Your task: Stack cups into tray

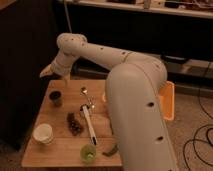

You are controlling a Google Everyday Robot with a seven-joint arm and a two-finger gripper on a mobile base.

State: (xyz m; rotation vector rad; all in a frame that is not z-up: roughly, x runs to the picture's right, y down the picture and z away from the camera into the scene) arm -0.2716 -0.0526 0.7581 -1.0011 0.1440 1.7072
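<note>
Three cups stand on the wooden table (pixel 60 147). The dark brown cup (pixel 55 97) is at the back left, the white cup (pixel 43 133) at the front left, and the translucent light green cup (pixel 88 153) at the front middle. The orange-yellow tray (pixel 168 100) is to the right of the table, mostly hidden behind my arm. My gripper (pixel 47 72) hangs above the table's back left corner, just above and behind the brown cup, touching nothing I can see.
A metal spoon (pixel 85 92), a white-handled utensil (pixel 90 125), a dark clustered object (pixel 75 123) and a green item (pixel 111 149) lie on the table. My bulky arm (pixel 135 100) covers the table's right side. Cables (pixel 197 140) lie on the floor at right.
</note>
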